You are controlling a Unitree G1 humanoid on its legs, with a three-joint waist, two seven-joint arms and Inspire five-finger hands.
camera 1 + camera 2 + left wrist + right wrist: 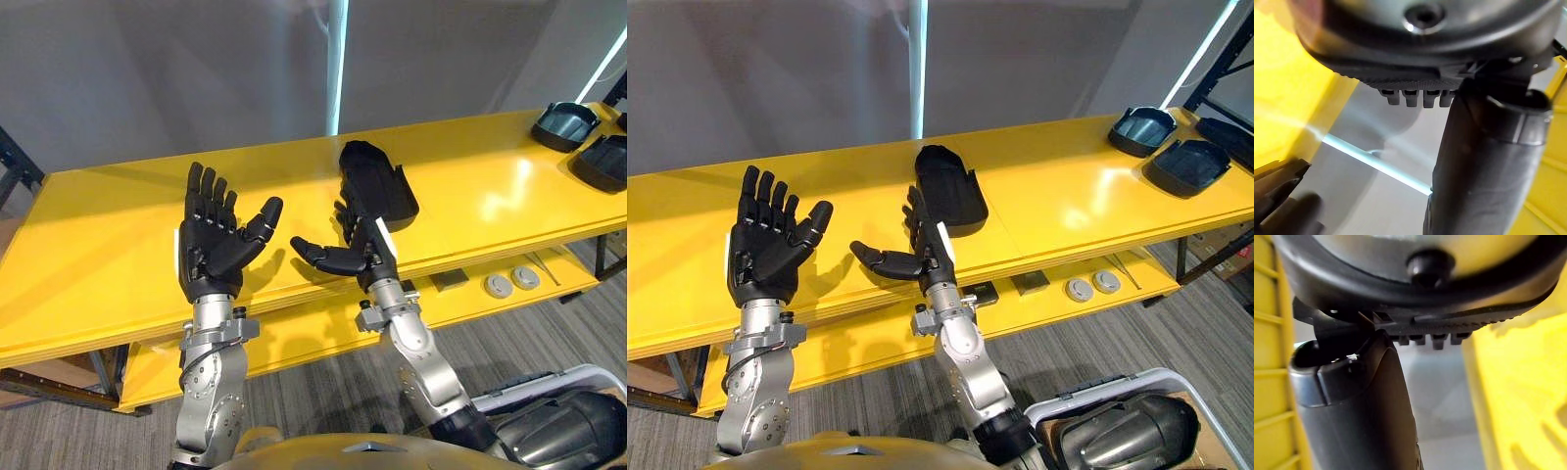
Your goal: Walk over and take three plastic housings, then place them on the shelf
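Right hand (pixel 926 257) partly in front of housing (pixel 955 191)

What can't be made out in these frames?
- Eye views: whether the right hand touches the centre housing; its dark fingers overlap the housing's near end.
- Right eye view: dark item at the right edge, cut off by the frame.
- Round parts on the lower shelf: too small to identify.

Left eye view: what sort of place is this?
Probably a workshop or assembly area: a long yellow two-tier shelf, dark plastic housings lying on it, and small round parts on its lower tier.
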